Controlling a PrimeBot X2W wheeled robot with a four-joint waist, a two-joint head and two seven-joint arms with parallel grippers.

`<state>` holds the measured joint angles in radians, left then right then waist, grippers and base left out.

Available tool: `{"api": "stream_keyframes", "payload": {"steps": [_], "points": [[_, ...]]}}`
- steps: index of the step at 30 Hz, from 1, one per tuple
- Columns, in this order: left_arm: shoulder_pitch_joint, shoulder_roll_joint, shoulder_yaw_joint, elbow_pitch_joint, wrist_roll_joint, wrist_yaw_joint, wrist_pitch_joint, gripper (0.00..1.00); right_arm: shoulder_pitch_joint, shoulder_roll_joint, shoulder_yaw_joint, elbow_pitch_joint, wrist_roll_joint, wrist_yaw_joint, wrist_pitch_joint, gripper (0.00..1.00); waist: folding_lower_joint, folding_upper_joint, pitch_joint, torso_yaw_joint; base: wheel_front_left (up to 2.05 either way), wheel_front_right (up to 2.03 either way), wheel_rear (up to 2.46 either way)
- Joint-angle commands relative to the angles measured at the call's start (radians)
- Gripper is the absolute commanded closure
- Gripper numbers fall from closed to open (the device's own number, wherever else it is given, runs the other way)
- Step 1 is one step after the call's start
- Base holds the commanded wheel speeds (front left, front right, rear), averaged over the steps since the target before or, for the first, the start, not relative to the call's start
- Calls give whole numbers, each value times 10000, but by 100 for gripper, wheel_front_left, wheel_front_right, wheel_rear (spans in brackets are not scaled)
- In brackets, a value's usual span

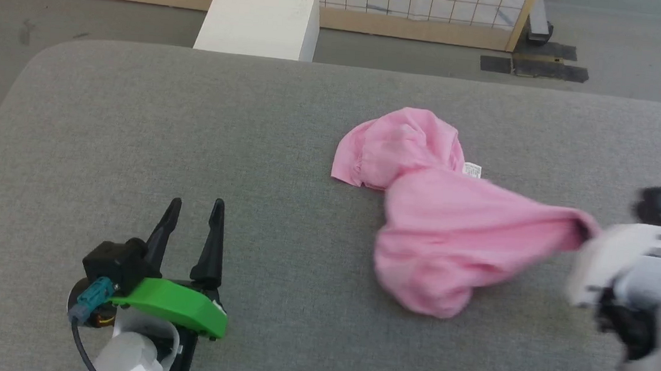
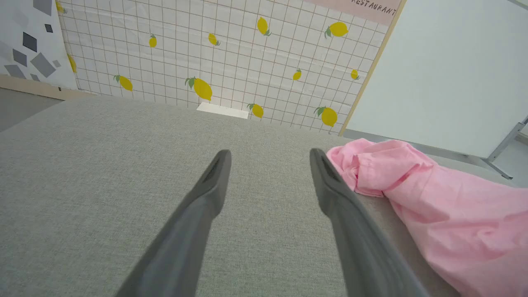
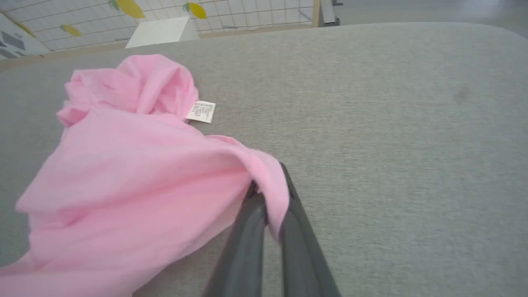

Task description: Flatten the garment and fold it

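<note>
Just one garment, two pincers.

pink garment, grey table, lemon-print wall

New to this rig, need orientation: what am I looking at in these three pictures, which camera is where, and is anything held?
It is a two-armed robot at a grey padded table. One picture looks down from its head; the other two look along each wrist's two dark fingers. A crumpled pink garment with a small white tag lies on the table. The right end effector is shut on a corner of the garment, pulling it out sideways. The left end effector is open and holds nothing, resting apart from the cloth.
</note>
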<state>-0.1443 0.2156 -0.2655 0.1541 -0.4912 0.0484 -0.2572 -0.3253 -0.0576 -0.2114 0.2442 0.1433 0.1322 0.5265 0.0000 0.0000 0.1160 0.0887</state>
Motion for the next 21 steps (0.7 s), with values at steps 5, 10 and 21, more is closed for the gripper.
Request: {"api": "stream_keyframes", "payload": {"steps": [5,10,21], "points": [[6,-77,-113,140,105,-133,-29,0,956,-119,-2509,-386,-984,-15,268,100,0,0,-206,-98,0,0,0],[85,-45,-216,247,24,-199,119,0,1595,44,-3465,-116,-1058,-15,341,6,0,0,-280,-310,0,0,0],[-699,-913,-1429,181,-1153,-1076,2426,0,1525,71,-3256,-691,437,-15,-2871,0,0,0,-338,-1095,0,0,0]]}}
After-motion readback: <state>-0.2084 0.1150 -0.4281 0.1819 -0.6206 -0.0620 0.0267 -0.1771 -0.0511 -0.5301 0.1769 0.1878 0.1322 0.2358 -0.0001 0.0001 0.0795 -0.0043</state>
